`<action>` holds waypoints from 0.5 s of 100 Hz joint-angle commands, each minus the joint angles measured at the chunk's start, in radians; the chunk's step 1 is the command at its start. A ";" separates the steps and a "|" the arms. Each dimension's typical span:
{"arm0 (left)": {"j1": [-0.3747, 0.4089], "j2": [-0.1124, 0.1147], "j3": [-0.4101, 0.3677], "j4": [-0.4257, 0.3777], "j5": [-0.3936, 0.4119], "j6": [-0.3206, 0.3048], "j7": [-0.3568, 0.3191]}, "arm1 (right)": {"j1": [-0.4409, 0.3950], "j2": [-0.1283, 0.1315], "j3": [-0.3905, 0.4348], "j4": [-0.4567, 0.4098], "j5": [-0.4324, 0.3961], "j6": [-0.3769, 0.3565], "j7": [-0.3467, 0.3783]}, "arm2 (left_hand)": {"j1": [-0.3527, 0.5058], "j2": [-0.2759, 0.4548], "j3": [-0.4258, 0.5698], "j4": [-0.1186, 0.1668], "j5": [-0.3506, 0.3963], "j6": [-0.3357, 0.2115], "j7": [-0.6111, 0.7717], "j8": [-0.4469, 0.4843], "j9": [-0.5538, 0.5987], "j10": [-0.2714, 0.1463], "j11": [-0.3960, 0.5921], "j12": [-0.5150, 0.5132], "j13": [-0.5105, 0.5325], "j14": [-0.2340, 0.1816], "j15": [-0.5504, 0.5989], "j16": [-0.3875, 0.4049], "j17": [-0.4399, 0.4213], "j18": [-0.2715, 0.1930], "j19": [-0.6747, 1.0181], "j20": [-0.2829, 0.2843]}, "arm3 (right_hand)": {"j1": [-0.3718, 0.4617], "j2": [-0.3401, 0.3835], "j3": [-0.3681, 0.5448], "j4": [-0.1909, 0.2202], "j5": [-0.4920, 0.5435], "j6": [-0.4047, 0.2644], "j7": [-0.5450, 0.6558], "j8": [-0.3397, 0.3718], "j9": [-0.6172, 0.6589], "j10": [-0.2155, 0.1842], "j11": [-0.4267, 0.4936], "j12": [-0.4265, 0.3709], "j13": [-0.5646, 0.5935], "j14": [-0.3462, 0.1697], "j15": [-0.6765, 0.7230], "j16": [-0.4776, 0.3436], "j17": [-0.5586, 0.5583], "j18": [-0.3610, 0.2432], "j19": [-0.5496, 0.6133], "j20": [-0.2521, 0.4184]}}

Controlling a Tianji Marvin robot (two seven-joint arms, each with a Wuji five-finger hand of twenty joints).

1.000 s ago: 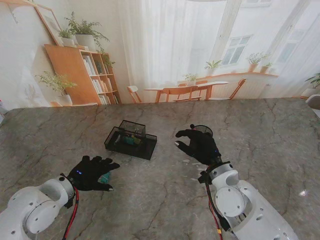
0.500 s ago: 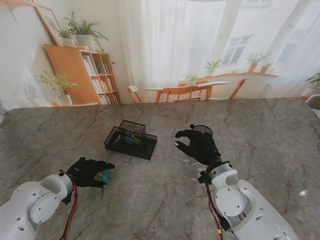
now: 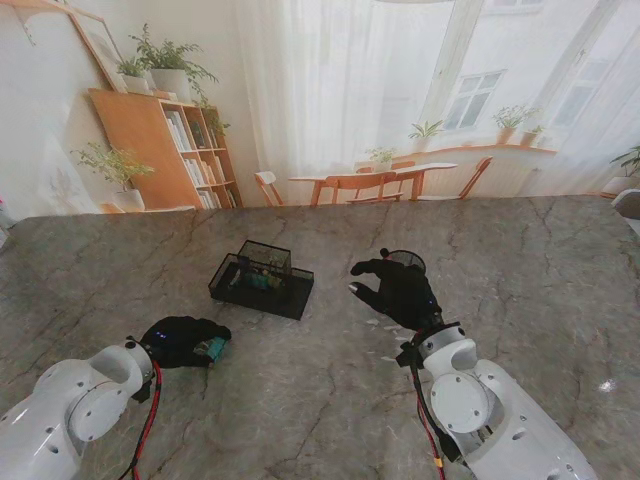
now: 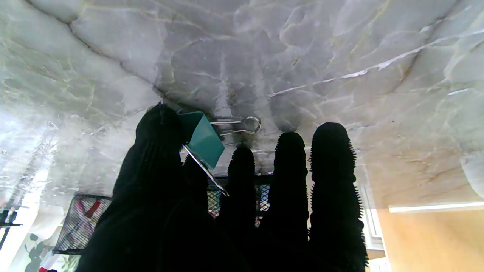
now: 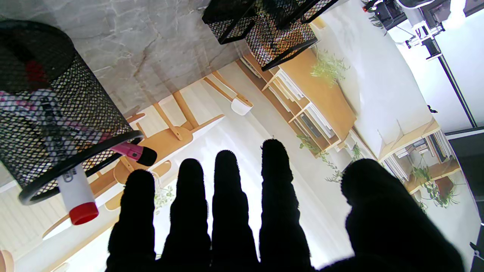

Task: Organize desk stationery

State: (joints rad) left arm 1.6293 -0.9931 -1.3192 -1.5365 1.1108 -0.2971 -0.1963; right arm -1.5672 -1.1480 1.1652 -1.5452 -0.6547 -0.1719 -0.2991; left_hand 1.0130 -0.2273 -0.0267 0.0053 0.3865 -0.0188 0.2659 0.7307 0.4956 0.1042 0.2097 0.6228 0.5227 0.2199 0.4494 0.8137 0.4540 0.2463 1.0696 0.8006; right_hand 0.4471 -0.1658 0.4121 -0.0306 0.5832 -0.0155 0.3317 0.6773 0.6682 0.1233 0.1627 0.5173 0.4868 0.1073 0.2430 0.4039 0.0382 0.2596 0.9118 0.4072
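My left hand (image 3: 183, 340) rests low on the marble table at the near left, closing on a teal binder clip (image 3: 212, 347). In the left wrist view the binder clip (image 4: 202, 138) sits pinched between thumb and index finger, its wire handle close to the table top. The other fingers (image 4: 332, 170) stretch out straight. A black mesh organiser tray (image 3: 262, 280) with small items inside stands farther from me, right of that hand. My right hand (image 3: 402, 291) is open with fingers spread, hovering just in front of a black mesh pen cup (image 3: 405, 261).
In the right wrist view the pen cup (image 5: 56, 113) holds a pink marker (image 5: 134, 152) and a white marker with a red cap (image 5: 77, 196). The mesh tray (image 5: 264, 26) lies beyond the fingers. The table (image 3: 520, 270) runs wide on the right.
My left forearm has swung and the left hand has curled tighter around the clip, shifting slightly away from me. The right hand has not moved.
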 commanded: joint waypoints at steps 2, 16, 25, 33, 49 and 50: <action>0.014 -0.004 0.022 0.052 0.000 0.003 -0.004 | -0.004 0.000 0.001 -0.002 -0.002 0.000 0.011 | 0.064 -0.044 0.026 -0.022 0.016 -0.002 0.077 0.055 0.075 -0.016 0.127 0.062 0.135 -0.109 0.128 0.031 0.054 -0.049 0.053 0.019 | 0.006 0.032 -0.012 0.009 0.023 0.001 0.007 0.026 0.007 0.002 0.016 0.011 -0.019 -0.012 0.003 0.014 -0.010 -0.015 0.017 0.015; 0.005 -0.004 0.038 0.072 -0.004 0.004 0.010 | -0.005 0.000 0.003 -0.003 -0.004 0.001 0.010 | 0.106 -0.067 0.046 -0.018 0.018 0.006 0.258 0.173 0.104 -0.031 0.269 0.155 0.181 -0.148 0.220 0.099 0.120 -0.117 0.109 0.017 | 0.005 0.033 -0.013 0.009 0.023 0.003 0.008 0.026 0.008 0.002 0.016 0.011 -0.018 -0.012 0.004 0.014 -0.010 -0.015 0.017 0.015; 0.001 -0.003 0.045 0.079 -0.006 0.001 0.007 | -0.006 0.000 0.003 -0.003 -0.003 0.001 0.009 | 0.123 -0.105 0.081 -0.020 0.007 0.012 0.362 0.207 0.118 -0.043 0.316 0.274 0.202 -0.168 0.260 0.126 0.145 -0.148 0.131 0.021 | 0.005 0.035 -0.013 0.009 0.023 0.001 0.008 0.026 0.009 0.001 0.017 0.011 -0.018 -0.012 0.004 0.014 -0.010 -0.015 0.018 0.015; -0.001 -0.002 0.051 0.084 -0.005 0.000 0.008 | -0.006 0.000 0.004 -0.004 -0.003 0.000 0.007 | 0.127 -0.129 0.105 -0.026 0.000 0.012 0.438 0.259 0.132 -0.050 0.326 0.350 0.206 -0.172 0.274 0.136 0.147 -0.146 0.150 0.036 | 0.005 0.037 -0.014 0.009 0.024 0.002 0.008 0.026 0.008 0.003 0.017 0.011 -0.018 -0.013 0.004 0.014 -0.011 -0.015 0.017 0.014; -0.007 -0.002 0.060 0.096 -0.007 -0.010 0.019 | -0.008 0.000 0.005 -0.005 -0.004 0.001 0.005 | 0.170 -0.186 0.127 -0.039 0.058 0.007 0.615 0.335 0.231 -0.057 0.315 0.480 0.245 -0.179 0.334 0.152 0.168 -0.168 0.191 0.044 | 0.007 0.037 -0.015 0.009 0.023 0.002 0.007 0.025 0.008 0.004 0.017 0.011 -0.019 -0.014 0.004 0.014 -0.010 -0.015 0.017 0.014; -0.007 -0.002 0.060 0.097 -0.007 -0.011 0.020 | -0.008 -0.001 0.005 -0.005 -0.004 0.001 0.005 | 0.174 -0.190 0.128 -0.039 0.064 0.006 0.626 0.336 0.241 -0.058 0.314 0.486 0.251 -0.179 0.340 0.154 0.173 -0.170 0.194 0.044 | 0.007 0.038 -0.015 0.009 0.024 0.002 0.008 0.025 0.008 0.004 0.016 0.011 -0.018 -0.013 0.004 0.014 -0.010 -0.015 0.017 0.014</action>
State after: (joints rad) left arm 1.5933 -0.9938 -1.2797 -1.4984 1.0993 -0.3003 -0.1579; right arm -1.5706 -1.1480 1.1683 -1.5474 -0.6576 -0.1719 -0.3047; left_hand 1.0455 -0.3508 0.0065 -0.0032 0.3476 0.0236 0.5558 0.9551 0.5374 0.1123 0.4058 1.0559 0.7323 0.0575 0.7416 0.9476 0.5994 0.1166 1.2086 0.8139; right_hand 0.4480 -0.1657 0.4121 -0.0306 0.5832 -0.0154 0.3317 0.6773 0.6682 0.1234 0.1626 0.5173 0.4868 0.1073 0.2431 0.4039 0.0382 0.2596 0.9120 0.4072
